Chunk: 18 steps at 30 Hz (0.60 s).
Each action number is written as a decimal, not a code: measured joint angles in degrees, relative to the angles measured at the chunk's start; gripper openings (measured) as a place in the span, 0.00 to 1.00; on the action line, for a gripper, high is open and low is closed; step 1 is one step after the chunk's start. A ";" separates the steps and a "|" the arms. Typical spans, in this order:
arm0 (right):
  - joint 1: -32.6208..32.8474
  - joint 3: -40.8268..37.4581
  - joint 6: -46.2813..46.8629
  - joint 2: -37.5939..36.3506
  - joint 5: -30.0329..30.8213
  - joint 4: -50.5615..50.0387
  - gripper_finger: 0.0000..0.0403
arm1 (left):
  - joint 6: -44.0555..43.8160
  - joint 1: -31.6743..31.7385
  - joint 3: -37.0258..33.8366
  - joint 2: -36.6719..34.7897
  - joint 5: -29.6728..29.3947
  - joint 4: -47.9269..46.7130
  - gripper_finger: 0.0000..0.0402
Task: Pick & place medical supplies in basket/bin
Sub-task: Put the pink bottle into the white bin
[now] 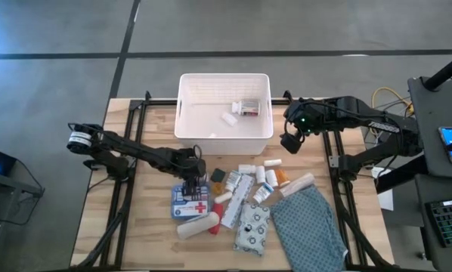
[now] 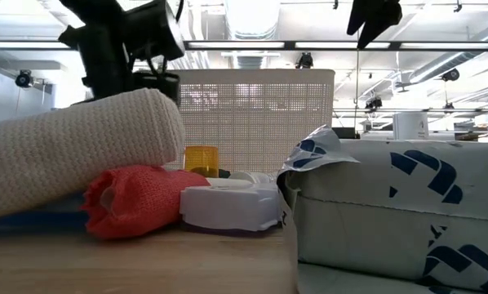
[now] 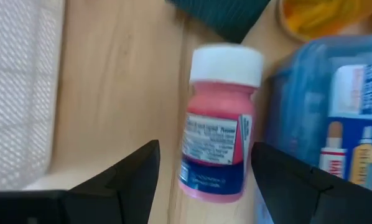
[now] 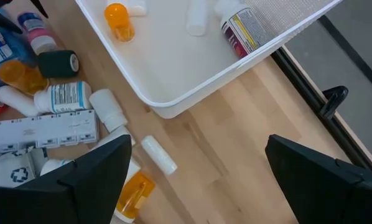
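Note:
A pink pill bottle with a white cap (image 3: 218, 118) lies on its side on the wooden table, between the white basket (image 1: 224, 113) and the blue first-aid box (image 1: 190, 202). My left gripper (image 1: 193, 178) hangs over it, open, one finger on each side of the bottle's base end without touching it; it also shows in the left wrist view (image 3: 204, 149). My right gripper (image 1: 292, 140) is open and empty beside the basket's right wall. In the basket lie an orange vial (image 4: 119, 18), a white bottle with a red label (image 4: 241, 28) and a small white item (image 4: 197, 20).
Near the basket lie several supplies: a dark green roll (image 4: 58, 62), a white bottle (image 4: 61, 96), a white tube (image 4: 158, 154), an orange vial (image 4: 134, 196), a beige bandage roll (image 2: 81, 151) and a patterned pouch (image 1: 252, 227). A teal patterned cloth (image 1: 309, 223) lies at the near right.

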 joint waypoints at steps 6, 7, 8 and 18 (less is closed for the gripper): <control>-0.02 -0.02 0.89 0.00 0.10 0.20 0.89 | -2.22 -0.02 -2.25 0.00 0.20 1.87 0.50; -0.01 -0.02 1.08 0.00 0.12 0.20 0.89 | -2.23 -0.02 -2.28 0.00 0.20 1.97 0.47; -0.01 -0.02 1.11 0.00 0.31 0.22 0.89 | -2.23 -0.02 -2.28 0.00 0.18 2.40 0.44; -0.05 -0.02 2.99 0.00 1.20 0.42 0.89 | -7.92 -0.46 1.81 -0.27 0.28 2.53 0.34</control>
